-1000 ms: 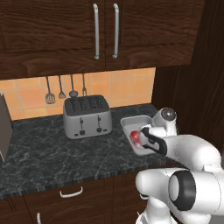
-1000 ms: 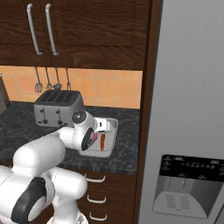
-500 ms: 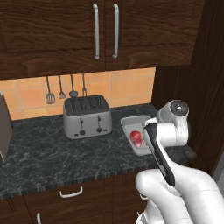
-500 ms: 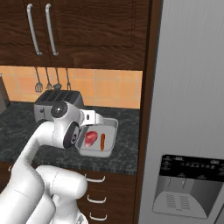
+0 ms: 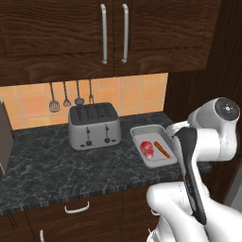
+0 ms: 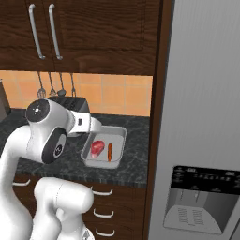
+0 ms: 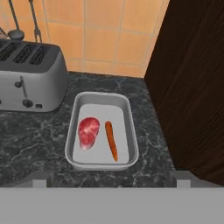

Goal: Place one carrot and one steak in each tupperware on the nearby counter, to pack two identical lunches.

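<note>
One light-grey tupperware (image 7: 103,97) rests on the black speckled counter (image 7: 35,144), right of the toaster. Inside it lie a red-pink steak (image 7: 88,132) on the left and an orange carrot (image 7: 111,141) on the right, side by side. My gripper (image 7: 111,180) hovers above and in front of the tray, open wide and holding nothing; its fingertips (image 7: 39,179) just show at the lower edge. From the base cameras the same tupperware (image 5: 153,130) (image 6: 117,129) holds the steak (image 5: 148,148) (image 6: 97,148) and carrot (image 5: 162,150) (image 6: 109,152), with my wrist raised close beside it.
A silver toaster (image 5: 93,125) stands left of the tray, under hanging utensils (image 5: 71,94). A tall dark wood panel (image 7: 192,87) borders the counter's right end, with a grey fridge (image 6: 201,117) beyond it. A dark block (image 5: 4,137) sits at the far left.
The arm has lifted and drawn back from over the tray, uncovering the steak and carrot. The gripper stays open.
</note>
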